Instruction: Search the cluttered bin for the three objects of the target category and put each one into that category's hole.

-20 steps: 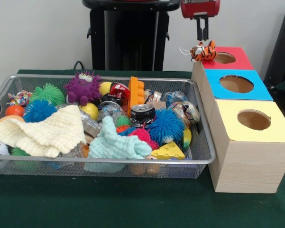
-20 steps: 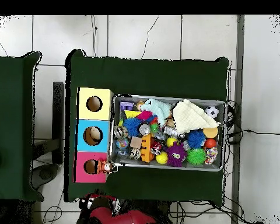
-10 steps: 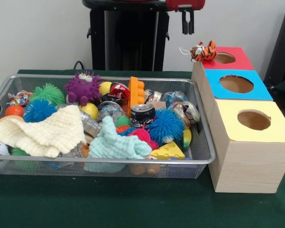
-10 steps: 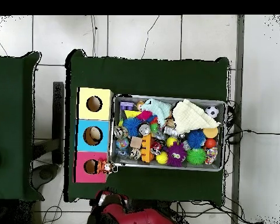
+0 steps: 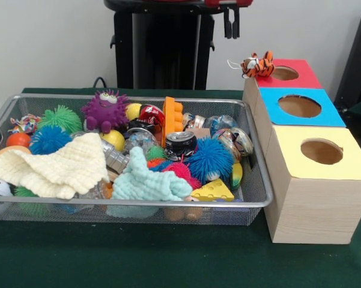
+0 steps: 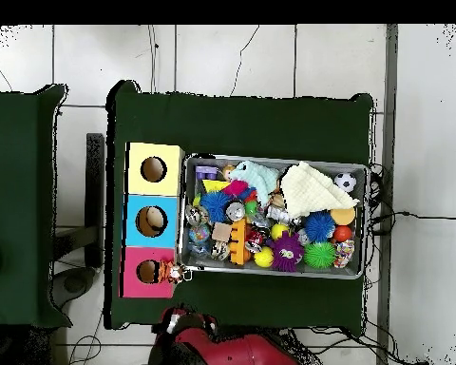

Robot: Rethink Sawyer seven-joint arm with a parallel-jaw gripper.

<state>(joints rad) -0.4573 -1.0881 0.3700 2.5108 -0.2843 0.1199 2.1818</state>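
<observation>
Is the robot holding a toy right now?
No. The gripper hangs empty up high, nothing between its jaws. The tiger toy sits alone on the red box, beside the hole.

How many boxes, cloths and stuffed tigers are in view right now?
Boxes: 3 (red box, blue box, yellow box)
Cloths: 2 (cream cloth, mint cloth)
Stuffed tigers: 1 (tiger toy, on the red box)
Total: 6
</observation>
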